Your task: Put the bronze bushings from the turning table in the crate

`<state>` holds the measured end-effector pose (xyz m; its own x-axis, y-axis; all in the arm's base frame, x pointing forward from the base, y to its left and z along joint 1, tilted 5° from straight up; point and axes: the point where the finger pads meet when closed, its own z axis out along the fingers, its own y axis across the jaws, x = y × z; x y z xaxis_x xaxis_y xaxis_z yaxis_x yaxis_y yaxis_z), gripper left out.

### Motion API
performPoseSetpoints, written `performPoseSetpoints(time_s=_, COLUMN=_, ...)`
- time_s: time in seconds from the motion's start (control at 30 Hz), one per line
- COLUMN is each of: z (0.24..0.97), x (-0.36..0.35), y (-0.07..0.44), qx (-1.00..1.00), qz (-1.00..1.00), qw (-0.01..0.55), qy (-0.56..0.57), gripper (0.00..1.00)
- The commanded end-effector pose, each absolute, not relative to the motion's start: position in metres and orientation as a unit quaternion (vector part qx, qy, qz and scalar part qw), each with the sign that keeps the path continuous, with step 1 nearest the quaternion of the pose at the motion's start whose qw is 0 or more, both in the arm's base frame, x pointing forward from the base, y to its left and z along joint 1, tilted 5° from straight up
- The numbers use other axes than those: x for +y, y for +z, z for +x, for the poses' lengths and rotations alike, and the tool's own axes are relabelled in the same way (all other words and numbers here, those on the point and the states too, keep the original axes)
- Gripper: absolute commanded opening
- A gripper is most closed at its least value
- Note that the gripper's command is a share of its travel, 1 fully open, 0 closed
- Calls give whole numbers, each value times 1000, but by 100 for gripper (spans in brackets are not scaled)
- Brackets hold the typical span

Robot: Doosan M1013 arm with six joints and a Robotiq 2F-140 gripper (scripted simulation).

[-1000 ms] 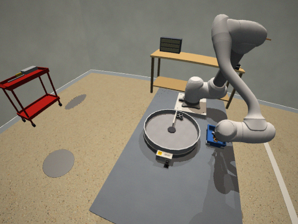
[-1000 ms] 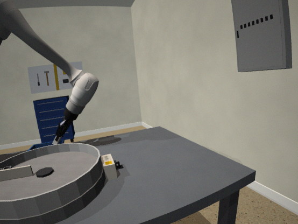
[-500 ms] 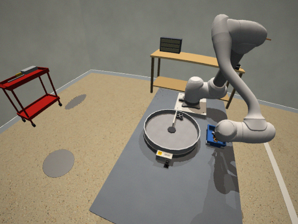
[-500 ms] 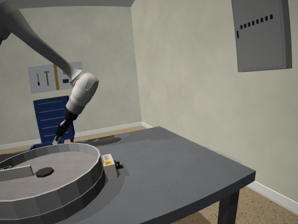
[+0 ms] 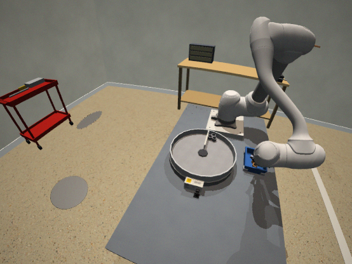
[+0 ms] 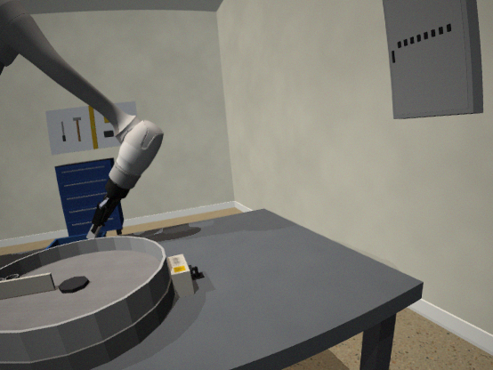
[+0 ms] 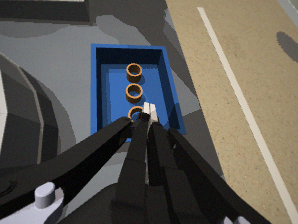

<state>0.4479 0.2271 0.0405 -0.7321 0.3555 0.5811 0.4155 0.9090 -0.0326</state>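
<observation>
My gripper (image 5: 252,157) (image 6: 92,233) (image 7: 147,110) is shut and points down into the blue crate (image 5: 246,159) (image 6: 62,242) (image 7: 94,85). In the wrist view a bronze bushing (image 7: 132,113) sits right at the fingertips, pinched by its thin wall and partly hidden behind them. Two more bronze bushings stand in the crate in a row, one (image 7: 134,78) near the far wall and one (image 7: 134,99) closer to the fingers. Steel bushings (image 5: 214,138) lie together on the turning table (image 5: 187,162) (image 6: 147,291) (image 7: 22,100), beside its light divider bar.
A white control box (image 5: 194,183) (image 6: 181,276) is at the turning table's front. The turning table's raised rim stands beside the crate. A wooden bench (image 5: 235,68) is behind the arm, a red cart (image 5: 47,125) at the left and a blue drawer cabinet (image 6: 86,196) at the back.
</observation>
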Motion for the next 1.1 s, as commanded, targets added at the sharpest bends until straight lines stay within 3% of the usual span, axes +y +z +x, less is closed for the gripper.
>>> performPoseSetpoints(time_s=0.0, z=448, x=227, y=41, qx=-929, qz=-207, qw=302, qy=-50, gripper=0)
performPoseSetpoints(time_s=1.07, z=448, x=227, y=35, qx=-929, qz=-207, qw=302, qy=-50, gripper=0)
